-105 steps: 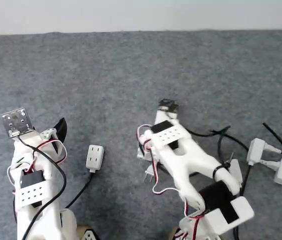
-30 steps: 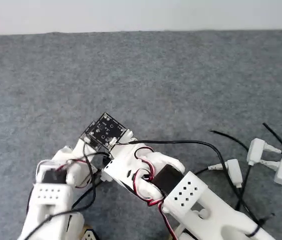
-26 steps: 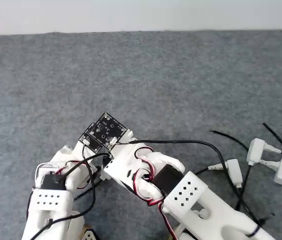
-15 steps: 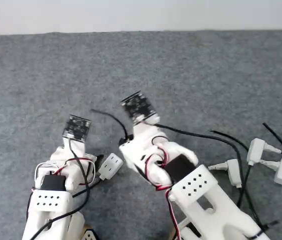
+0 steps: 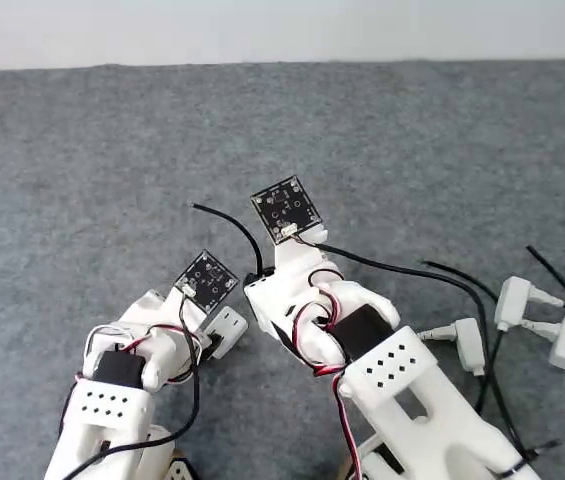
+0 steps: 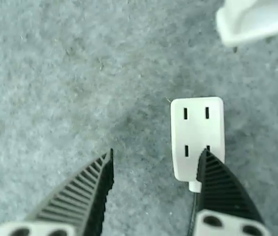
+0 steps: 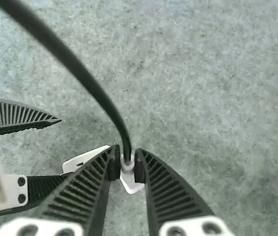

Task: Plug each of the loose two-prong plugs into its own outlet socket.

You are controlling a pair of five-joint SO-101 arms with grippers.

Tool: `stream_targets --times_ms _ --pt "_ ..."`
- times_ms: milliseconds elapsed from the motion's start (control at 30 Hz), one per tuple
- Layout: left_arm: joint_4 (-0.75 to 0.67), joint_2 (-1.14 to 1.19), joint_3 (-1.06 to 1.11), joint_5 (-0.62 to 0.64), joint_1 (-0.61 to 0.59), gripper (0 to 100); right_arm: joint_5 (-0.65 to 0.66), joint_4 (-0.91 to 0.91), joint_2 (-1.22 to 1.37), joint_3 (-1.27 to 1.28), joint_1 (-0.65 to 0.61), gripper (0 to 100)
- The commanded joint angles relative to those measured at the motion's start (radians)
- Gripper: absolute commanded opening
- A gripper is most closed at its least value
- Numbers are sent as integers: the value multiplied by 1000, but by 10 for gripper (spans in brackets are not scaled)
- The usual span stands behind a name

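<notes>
While the right claw [image 7: 126, 155] is clamped tight on a white two-prong plug [image 7: 130, 185], whose black cord [image 7: 79, 73] arches away past the wrist, nothing is seated yet: the outlet socket [image 6: 197, 132] lies flat on the grey bench [image 5: 412, 150] with both pairs of slots bare. The left claw [image 6: 156, 157] hangs over it with its fingers spread wide and grips nothing; one tip overlaps the outlet's cord end and the other is out over bare bench. The held plug sits just beside the outlet's far end, apart from the slots. By my reading the task is only at its first insertion, and the spare plugs [image 5: 513, 298] lie on their cords well off to the side, yet to be handled. No brand, label or writing can be read on outlet, plug or arms
</notes>
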Motion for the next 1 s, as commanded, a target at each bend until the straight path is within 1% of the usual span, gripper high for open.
stream_targets --times_ms 0,100,167,267,400,567,800,867,967 --pt "-32 -8 7 -41 38 257 -9 5 -1 -8 30 8" --pt "12 -8 -21 -49 83 258 -9 5 -8 -8 67 8" --pt "74 -9 -65 -41 101 258 -9 5 -10 -8 82 8" --pt "120 -9 -116 32 121 258 -9 5 -1 -8 82 8" --pt "97 -5 -88 35 137 258 -9 5 -1 -8 82 8" --pt "-9 -2 -25 38 129 258 -9 19 -2 -8 82 8" --pt "-18 2 -21 40 129 258 -9 19 -1 -8 82 8" --pt "-29 2 -21 68 130 258 -9 19 -2 -8 82 8" --pt "-63 35 -33 153 130 258 -11 19 -2 -8 82 8"
